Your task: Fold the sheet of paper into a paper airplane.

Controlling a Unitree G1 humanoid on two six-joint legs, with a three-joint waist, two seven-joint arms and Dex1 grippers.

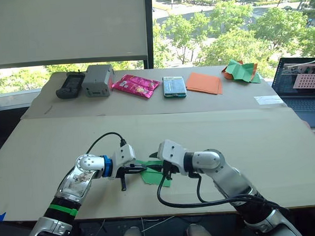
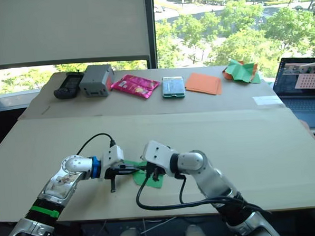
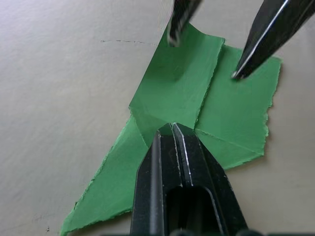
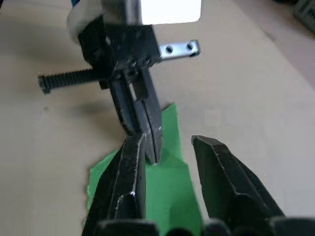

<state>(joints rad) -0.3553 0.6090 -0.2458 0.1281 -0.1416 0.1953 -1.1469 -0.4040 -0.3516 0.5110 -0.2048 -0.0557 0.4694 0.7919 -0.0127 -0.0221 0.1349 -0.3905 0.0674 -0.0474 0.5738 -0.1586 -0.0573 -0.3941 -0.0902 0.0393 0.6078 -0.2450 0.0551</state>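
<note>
— Where was the sheet of paper (image 1: 154, 173)?

— It lay flat on the near part of the tabletop (image 1: 254, 139), between the two hands, partly folded, with one flap doubled over the middle and a pointed corner running off to one side.

— And the left hand (image 1: 129, 169)?

— It reached in from the robot's left. Its two black fingers (image 3: 174, 147) were pressed tight together, their tips resting on the paper where the creases meet. Whether any layer was pinched between them, I could not tell.

— The right hand (image 4: 170, 147)?

— It came in from the other side, directly facing the left one. Its fingers (image 3: 261, 39) stood apart, unclenched, both tips in the air above the paper.

— So the paper sat under both?

— Yes, beneath both sets of fingertips, which nearly met over its middle.
</note>
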